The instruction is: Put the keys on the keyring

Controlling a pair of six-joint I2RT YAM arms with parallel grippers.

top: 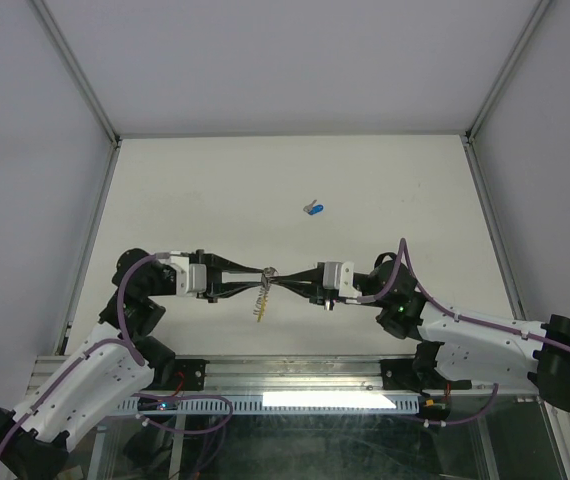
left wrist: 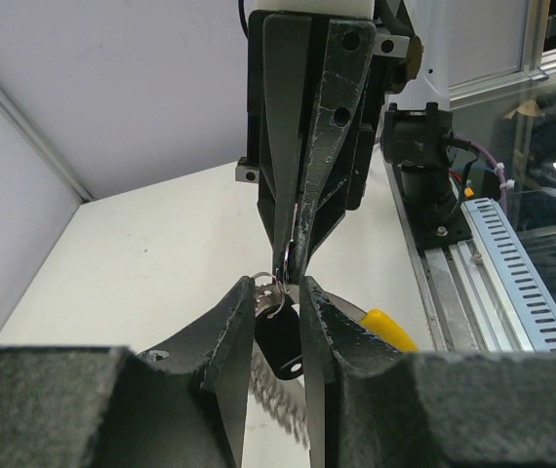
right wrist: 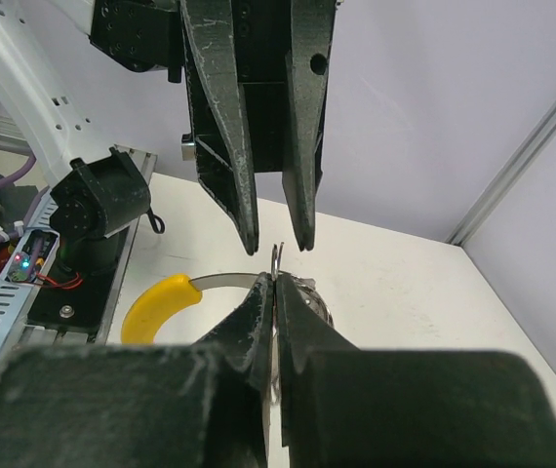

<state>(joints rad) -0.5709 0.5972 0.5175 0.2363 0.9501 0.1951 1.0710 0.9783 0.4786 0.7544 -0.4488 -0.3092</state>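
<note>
Both arms reach inward from the near edge, wrists level, so the left tool (top: 257, 271) and right tool (top: 285, 277) meet tip to tip at centre. The left tool's fingers (right wrist: 227, 146) stand slightly parted. The right tool's fingers (right wrist: 252, 320) press together.

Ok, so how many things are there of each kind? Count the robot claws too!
Grippers: 2, the left gripper and the right gripper
Keyring: 1, the keyring with a yellow part
Keys: 1, the blue key
Total: 4 that show clearly
</note>
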